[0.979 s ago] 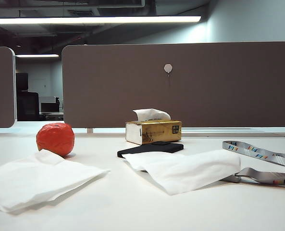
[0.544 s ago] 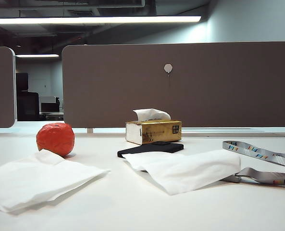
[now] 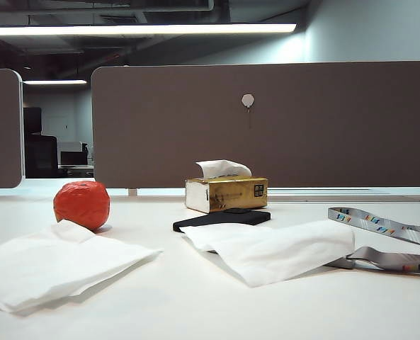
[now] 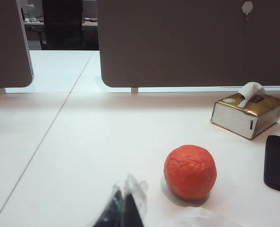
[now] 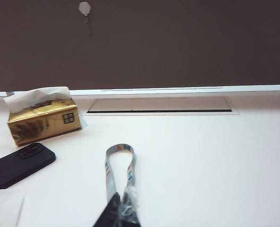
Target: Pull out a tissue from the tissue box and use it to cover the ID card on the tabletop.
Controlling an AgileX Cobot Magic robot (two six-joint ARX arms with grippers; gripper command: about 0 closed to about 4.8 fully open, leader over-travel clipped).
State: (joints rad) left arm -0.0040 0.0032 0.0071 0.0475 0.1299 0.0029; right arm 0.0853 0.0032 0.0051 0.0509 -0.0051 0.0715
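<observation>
Tissue [image 3: 277, 249]: spread on tabletop [image 3: 195, 304] before box [image 3: 226, 193], over the lanyard's [image 3: 379, 227] near end; ID card hidden. Left gripper [image 4: 123, 213]: fingertips together, empty, near red ball [image 4: 190, 171]. Right gripper [image 5: 121, 215]: closed, empty, above lanyard.

- Your right gripper [image 5: 123, 215] sits low over the tabletop [image 5: 206, 161], its 2 fingertips pressed together, nothing between them.
- The grey lanyard [image 5: 118, 170] loops just beyond it.
- The tissue box [image 5: 44, 120] stands farther off, white tuft up.
- A black phone [image 5: 18, 164] lies near the box.
</observation>
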